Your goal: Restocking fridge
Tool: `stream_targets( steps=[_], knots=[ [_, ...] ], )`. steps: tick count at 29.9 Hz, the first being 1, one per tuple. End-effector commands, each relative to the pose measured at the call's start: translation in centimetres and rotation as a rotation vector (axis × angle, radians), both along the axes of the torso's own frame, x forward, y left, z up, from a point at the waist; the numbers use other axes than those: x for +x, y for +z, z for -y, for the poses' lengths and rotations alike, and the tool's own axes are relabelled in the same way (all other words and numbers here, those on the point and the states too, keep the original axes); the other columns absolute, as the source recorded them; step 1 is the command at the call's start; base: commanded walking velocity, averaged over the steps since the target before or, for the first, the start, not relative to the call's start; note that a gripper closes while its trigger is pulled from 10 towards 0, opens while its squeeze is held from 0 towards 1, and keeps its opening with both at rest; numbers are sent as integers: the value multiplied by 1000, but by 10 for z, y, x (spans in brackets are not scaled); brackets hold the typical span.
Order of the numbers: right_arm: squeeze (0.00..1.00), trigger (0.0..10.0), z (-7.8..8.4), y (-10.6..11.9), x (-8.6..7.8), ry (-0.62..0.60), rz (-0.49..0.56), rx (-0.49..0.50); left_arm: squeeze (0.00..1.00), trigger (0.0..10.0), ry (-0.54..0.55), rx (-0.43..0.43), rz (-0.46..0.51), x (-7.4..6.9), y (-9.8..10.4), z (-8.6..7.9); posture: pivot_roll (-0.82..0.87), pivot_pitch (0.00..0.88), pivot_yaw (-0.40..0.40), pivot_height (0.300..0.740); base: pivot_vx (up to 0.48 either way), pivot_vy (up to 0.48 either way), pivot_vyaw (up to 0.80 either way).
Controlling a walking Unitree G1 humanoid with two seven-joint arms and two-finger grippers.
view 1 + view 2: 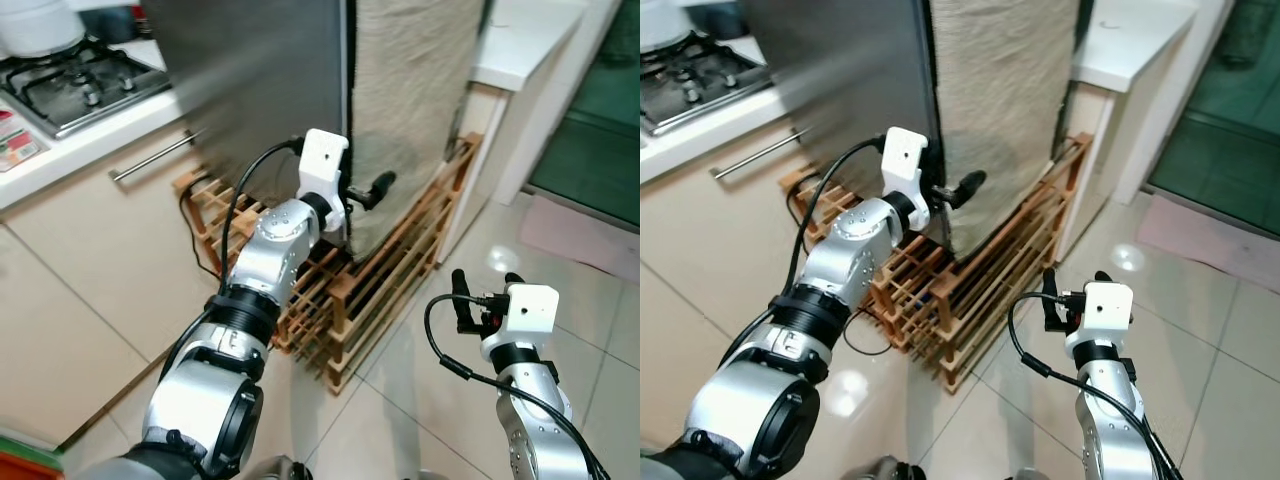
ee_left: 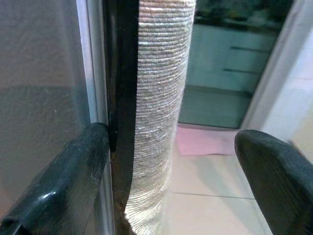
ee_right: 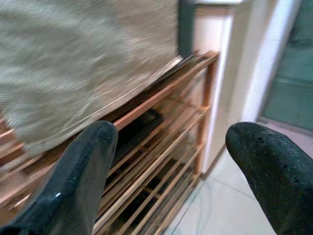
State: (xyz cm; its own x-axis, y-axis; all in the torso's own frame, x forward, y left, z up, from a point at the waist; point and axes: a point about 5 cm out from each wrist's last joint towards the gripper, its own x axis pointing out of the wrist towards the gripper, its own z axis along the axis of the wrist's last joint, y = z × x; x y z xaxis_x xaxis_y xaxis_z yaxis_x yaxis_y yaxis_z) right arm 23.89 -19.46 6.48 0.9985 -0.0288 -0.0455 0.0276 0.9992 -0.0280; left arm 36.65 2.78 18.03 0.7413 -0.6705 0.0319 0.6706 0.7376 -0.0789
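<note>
The fridge has a grey steel side (image 1: 260, 80) and a door draped in beige woven cloth (image 1: 410, 100). It stands on a slatted wooden rack (image 1: 400, 260). My left gripper (image 1: 365, 195) is open at the fridge's front corner, about waist height. In the left wrist view one finger (image 2: 63, 181) is at the steel side beside the dark seam (image 2: 120, 98), and the other finger (image 2: 279, 181) hangs free beyond the cloth. My right gripper (image 1: 483, 295) is open and holds nothing, low over the tiled floor, pointing at the rack (image 3: 161, 112).
A gas stove (image 1: 75, 80) sits on the white counter at the left, with a drawer handle (image 1: 150, 160) below it. A white cabinet (image 1: 520, 50) stands right of the fridge. A pink mat (image 1: 580, 230) lies by the doorway. Black cables trail around the rack.
</note>
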Motion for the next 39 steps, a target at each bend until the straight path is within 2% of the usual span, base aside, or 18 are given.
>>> stream_targets(
  steps=[1,4,7,11,16,20,22,23,24,27,28,29,30,31,35,39],
  knots=[
    [0,10000,-1,-11,-7,14,-57,16,0,10000,-213,-52,123,-16,23,31,-210,0,92,725,0,0,0],
    [0,10000,-1,-18,-14,17,-87,18,0,10000,-283,-88,136,-20,27,35,-218,0,94,725,0,0,0],
    [0,10000,-2,-19,-15,19,-90,19,0,10000,-313,-98,137,-22,28,38,-222,0,96,725,0,0,0],
    [0,10000,-2,-20,-15,22,-100,21,0,10000,-404,-136,133,-31,32,45,-226,0,96,725,0,0,0],
    [0,10000,-3,-21,-16,27,-105,21,0,10000,-472,-155,123,-42,32,42,-231,0,101,725,0,0,0],
    [0,10000,-4,-18,-15,15,-92,22,0,10000,-355,-138,78,-38,21,19,-225,0,103,725,0,0,0],
    [0,10000,-4,-15,-13,5,-75,15,0,10000,-242,-131,56,-34,14,2,-219,0,103,725,0,0,0],
    [0,10000,-4,-15,-13,5,-75,15,0,10000,-242,-131,56,-34,14,2,-219,0,103,725,0,0,0],
    [0,10000,-3,-12,-11,-4,-64,12,0,10000,-181,-129,50,-32,11,-7,-212,0,101,725,0,0,0],
    [0,10000,1,-1,-3,-45,-18,2,0,10000,113,-104,12,-23,-8,-50,-193,0,96,725,0,0,0],
    [0,10000,2,1,-2,-49,-9,2,0,10000,161,-95,3,-22,-11,-57,-188,0,95,725,0,0,0],
    [0,10000,1,9,5,-50,23,2,0,10000,329,-28,-29,-24,-30,-84,-168,0,88,725,0,0,0],
    [0,10000,1,9,5,-50,23,2,0,10000,329,-28,-29,-24,-30,-84,-168,0,88,725,0,0,0],
    [0,10000,0,14,10,-47,42,2,0,10000,424,30,-44,-27,-41,-100,-159,0,83,725,0,0,0],
    [0,10000,-6,22,18,-18,76,-3,0,10000,588,158,-62,-36,-62,-127,-146,0,75,725,0,0,0],
    [0,10000,-11,27,26,24,98,0,0,10000,723,201,-114,-46,-79,-149,-125,0,60,725,0,0,280]
  ],
)
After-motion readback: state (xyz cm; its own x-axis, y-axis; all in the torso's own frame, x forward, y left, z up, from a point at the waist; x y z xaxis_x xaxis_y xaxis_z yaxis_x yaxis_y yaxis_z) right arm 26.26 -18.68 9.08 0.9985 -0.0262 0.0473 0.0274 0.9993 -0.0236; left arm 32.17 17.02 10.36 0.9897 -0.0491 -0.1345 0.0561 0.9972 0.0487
